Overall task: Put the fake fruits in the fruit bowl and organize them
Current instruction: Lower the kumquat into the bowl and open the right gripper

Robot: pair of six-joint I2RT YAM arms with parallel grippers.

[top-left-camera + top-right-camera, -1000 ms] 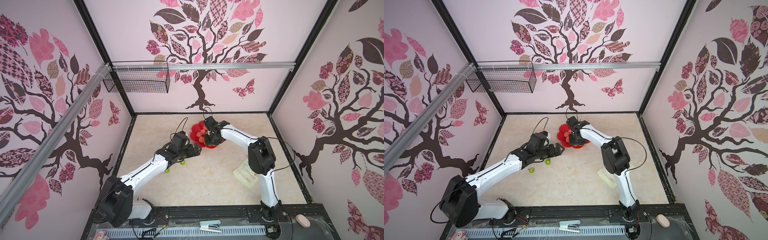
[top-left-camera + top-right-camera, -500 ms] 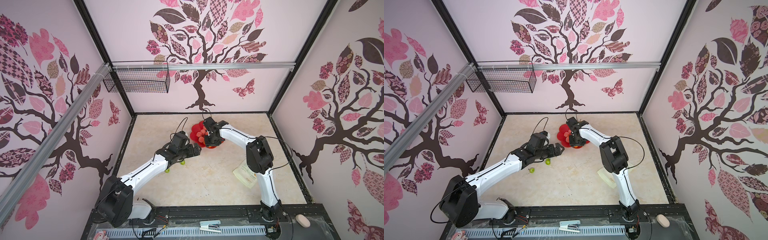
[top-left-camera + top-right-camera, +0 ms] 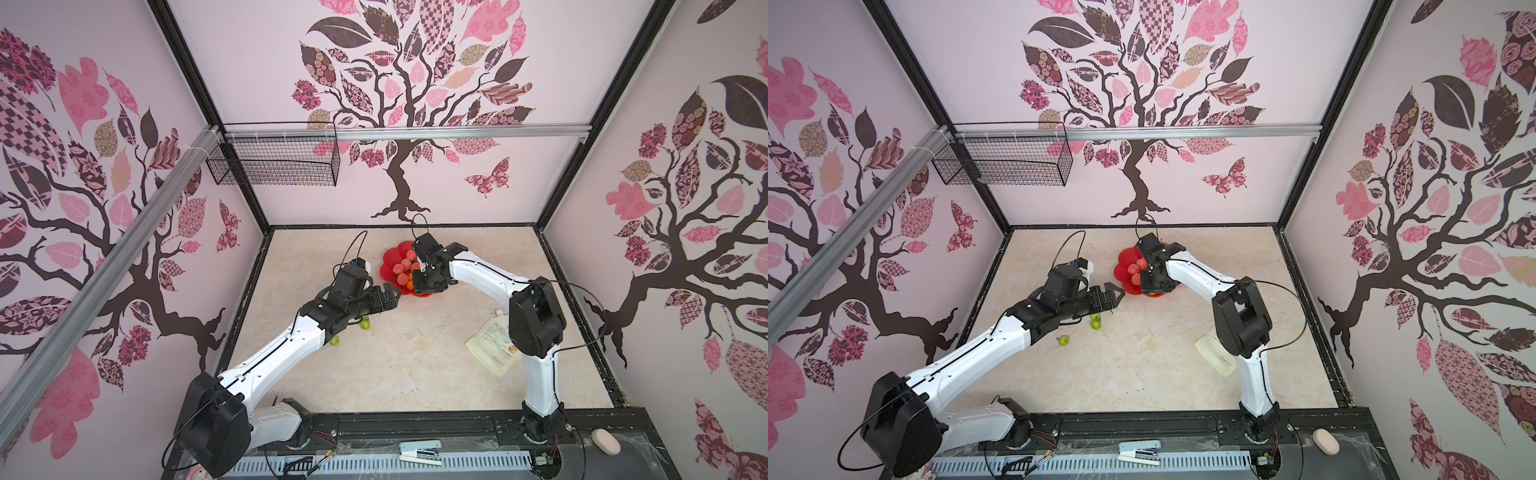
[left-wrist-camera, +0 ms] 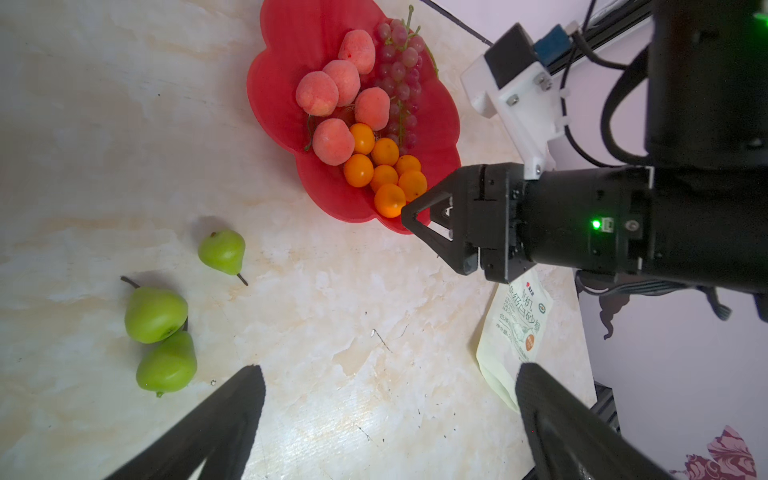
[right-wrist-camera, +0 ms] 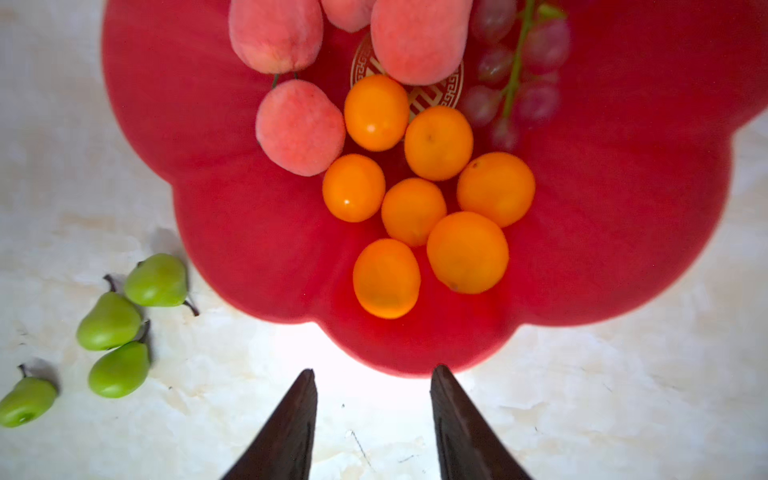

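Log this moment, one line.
fruit bowl: peaches, oranges, grapes inside; green pears: on table; left end effector: open; right end effector: open

In both top views the right gripper [image 3: 428, 284] is hanging over the fruit bowl [image 3: 390, 259] and covering much of it, so most of the oranges [image 3: 410, 284] are lying out of sight and the grape bunch [image 4: 399, 70] is hiding behind it. In the right wrist view the picture's edge is cutting off the peaches [image 5: 415, 37] and the gripper's fingers [image 5: 286, 432], the grapes beside the bowl's centre are blurring, and fruit is covering most of the gold emblem [image 5: 432, 96]. Well apart from the bowl, the right arm is overlapping the pouch [image 3: 492, 347], whose print is showing too small to read. Near the bowl, the left arm is hiding part of the green pears [image 3: 365, 323].
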